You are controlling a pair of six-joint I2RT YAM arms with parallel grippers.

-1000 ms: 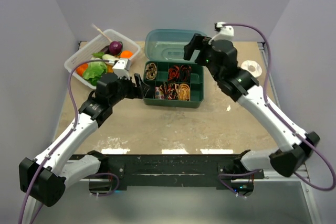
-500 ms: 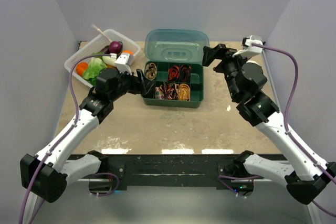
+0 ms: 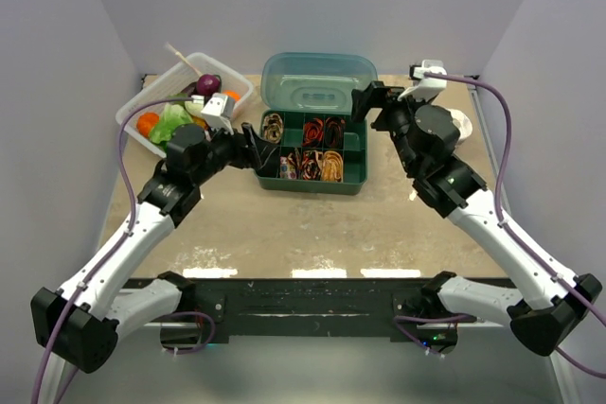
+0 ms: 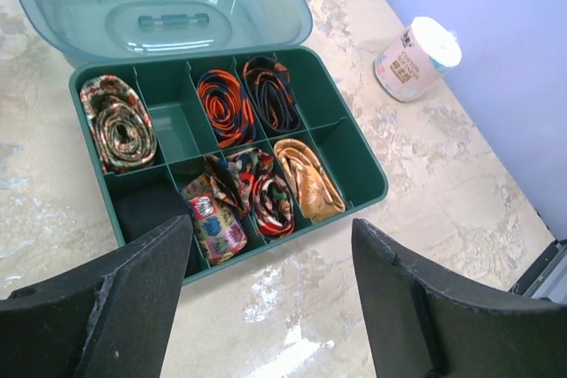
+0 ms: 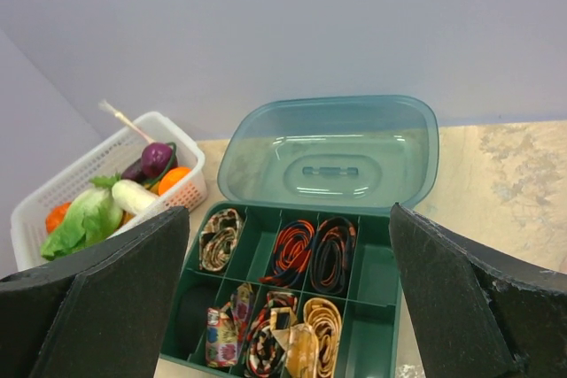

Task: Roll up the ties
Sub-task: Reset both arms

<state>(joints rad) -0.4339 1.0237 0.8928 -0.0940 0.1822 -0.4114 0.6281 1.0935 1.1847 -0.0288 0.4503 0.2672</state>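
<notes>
While coiled ties (image 4: 224, 105) fill most of the green box (image 4: 292, 243), your left gripper (image 4: 270, 281) and right gripper (image 5: 283, 281) flank it, released and empty, no unrolled tie visible.

My left arm (image 3: 133, 234) climbs from its base at the near left and bends inward at the elbow, so my left tool (image 3: 258, 152) points to the right. Its two dark fingers (image 4: 115, 307) stand wide apart, and nothing sits between them. My right arm (image 3: 502, 234) rises from the near right and folds back toward the middle. My right tool (image 3: 369, 104) points left, its jaws spread fully and holding nothing.
</notes>
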